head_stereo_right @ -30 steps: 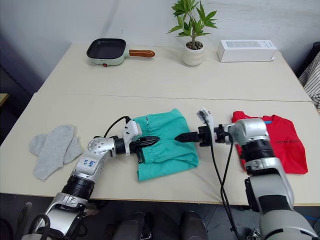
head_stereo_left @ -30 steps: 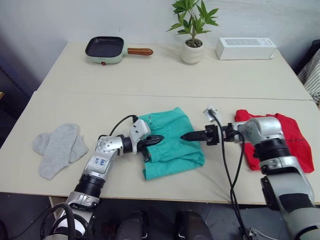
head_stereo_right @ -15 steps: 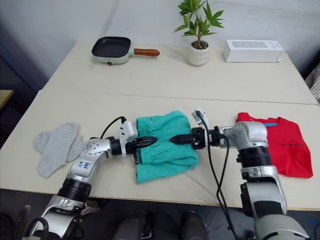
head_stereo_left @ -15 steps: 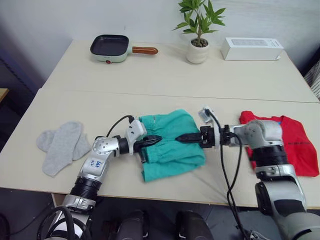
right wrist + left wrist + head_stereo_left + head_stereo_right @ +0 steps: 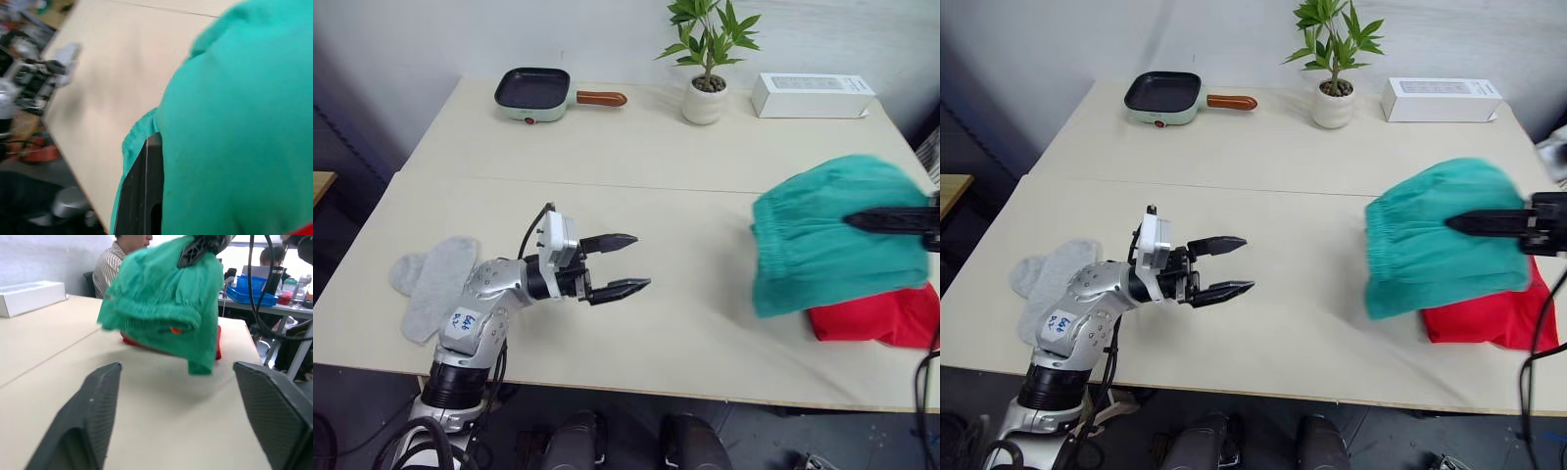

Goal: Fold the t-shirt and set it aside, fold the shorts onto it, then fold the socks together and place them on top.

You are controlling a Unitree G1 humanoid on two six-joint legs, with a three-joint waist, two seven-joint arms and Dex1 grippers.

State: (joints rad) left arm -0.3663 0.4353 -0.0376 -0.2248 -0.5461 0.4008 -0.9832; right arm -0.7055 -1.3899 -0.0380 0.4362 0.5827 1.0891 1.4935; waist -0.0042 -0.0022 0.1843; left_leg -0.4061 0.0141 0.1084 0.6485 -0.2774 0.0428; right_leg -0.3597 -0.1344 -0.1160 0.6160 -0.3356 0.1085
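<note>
Beige worktop is carrying everything. Folded teal-green fabric shorts are hanging at 3 o'clock, gripped by right hand, above folded red t-shirt. Left hand is hovering wide open, centre. Grey socks are lying at 9 o'clock.

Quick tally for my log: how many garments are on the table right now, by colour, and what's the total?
Red: 1, the t-shirt
Teal: 1, the shorts, hanging from the right claw over the t-shirt
Light grey: 2, the socks
Total: 4
</note>
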